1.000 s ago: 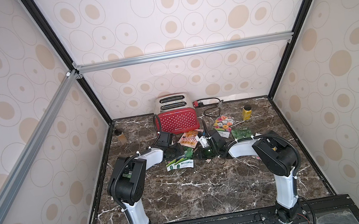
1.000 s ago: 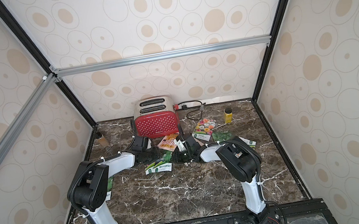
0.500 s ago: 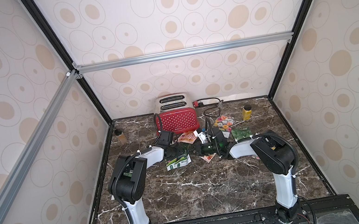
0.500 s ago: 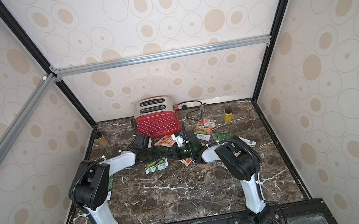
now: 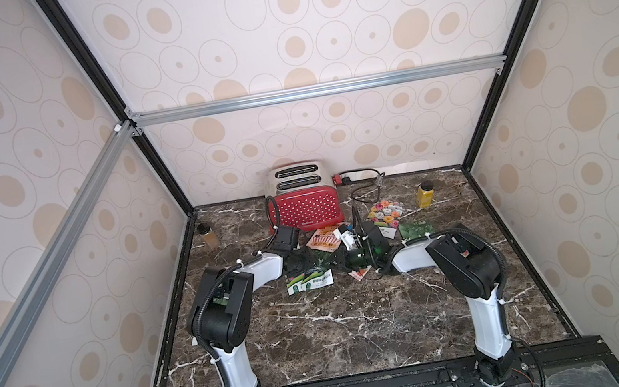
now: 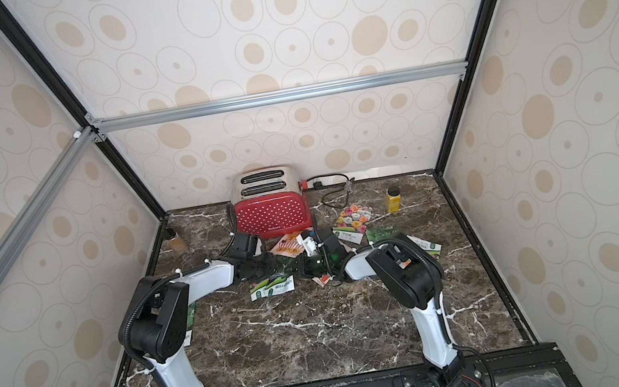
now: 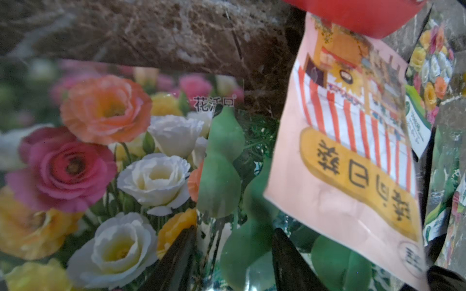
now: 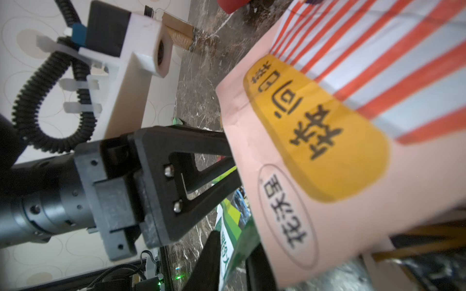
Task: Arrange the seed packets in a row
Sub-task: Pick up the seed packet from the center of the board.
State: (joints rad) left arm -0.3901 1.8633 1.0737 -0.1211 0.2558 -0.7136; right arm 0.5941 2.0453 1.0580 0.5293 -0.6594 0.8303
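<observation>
A dark marble table [image 5: 342,332], boxed in by walls papered with beige ovals, carries a red toaster [image 5: 308,207] at its back edge. In both top views the seed packets [image 6: 353,217] lie in a loose cluster just in front of the toaster, not in a row. A flower packet [image 5: 384,212] sits toward the right, a peach packet [image 5: 323,239] beside the toaster's base, and a green gourd packet [image 5: 309,281] nearest the front. The left hand [image 5: 306,263] and right hand [image 5: 346,264] hang low over the middle of the cluster, tips near each other.

From the left wrist, the left hand's two black fingers [image 7: 176,257] stand apart. A green gourd packet lies between them, overlapping a flower packet on one side and overlapped by a peach packet on the other.

From the right wrist, a peach packet fills the near frame and the left hand's fingers run behind it. The right hand's own fingers [image 8: 209,259] stand close together with a green packet's edge between them; whether they clamp it cannot be told. A brown jar [image 8: 179,35] stands by the wall.
</observation>
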